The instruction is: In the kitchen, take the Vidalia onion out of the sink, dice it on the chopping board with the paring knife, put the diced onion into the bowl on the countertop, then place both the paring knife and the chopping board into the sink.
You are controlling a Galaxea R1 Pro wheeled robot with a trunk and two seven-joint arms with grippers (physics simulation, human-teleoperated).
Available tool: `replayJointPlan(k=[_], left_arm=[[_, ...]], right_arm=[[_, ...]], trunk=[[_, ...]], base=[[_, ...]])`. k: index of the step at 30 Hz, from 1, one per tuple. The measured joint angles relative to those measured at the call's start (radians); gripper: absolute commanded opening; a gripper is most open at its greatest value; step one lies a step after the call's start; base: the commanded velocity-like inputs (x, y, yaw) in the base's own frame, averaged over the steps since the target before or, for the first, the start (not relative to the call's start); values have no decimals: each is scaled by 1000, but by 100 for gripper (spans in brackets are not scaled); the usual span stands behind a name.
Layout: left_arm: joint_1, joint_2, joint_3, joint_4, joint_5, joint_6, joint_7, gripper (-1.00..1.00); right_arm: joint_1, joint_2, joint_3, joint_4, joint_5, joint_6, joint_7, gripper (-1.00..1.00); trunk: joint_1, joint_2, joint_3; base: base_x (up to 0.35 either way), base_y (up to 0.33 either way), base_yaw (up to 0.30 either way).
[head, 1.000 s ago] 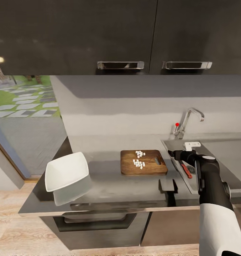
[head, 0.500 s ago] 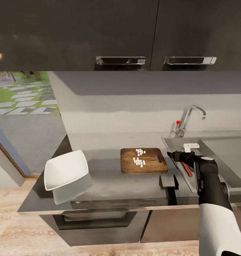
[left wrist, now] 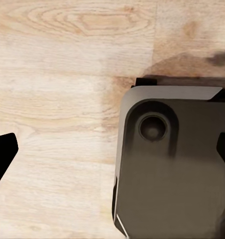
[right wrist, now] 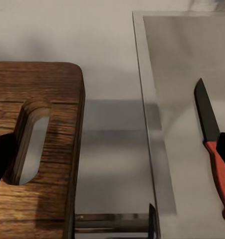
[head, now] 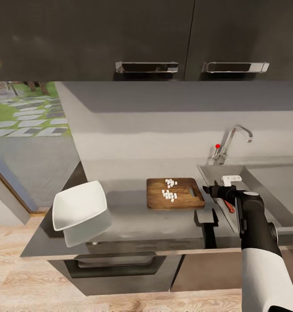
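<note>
While the right gripper (head: 208,189) hovers fingers apart between chopping board (head: 174,193) and sink (head: 250,177), diced onion (head: 169,195) on board, paring knife (right wrist: 214,149) in sink, bowl (head: 79,206) at bench (head: 133,216) left end, left gripper (left wrist: 112,149) spread above wood floor (left wrist: 52,74).

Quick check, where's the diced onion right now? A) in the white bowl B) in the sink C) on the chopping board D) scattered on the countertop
C: the diced onion lies as small white cubes on the chopping board, while the bowl at the countertop's left end looks empty and the paring knife already lies in the sink.
</note>
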Motion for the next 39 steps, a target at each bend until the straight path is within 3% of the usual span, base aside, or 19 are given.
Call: replayJointPlan(k=[15,39], left_arm=[[0,-1,0,0,0,0,0,100],[0,0,0,1,0,1,-1,100]], right_arm=[[1,2,1,1,0,-2,-1,100],[1,3,2,19,0,-6,-5,100]], trunk=[[0,0,-21],[0,0,-22]], base=[[0,0,0],[90,15,0]])
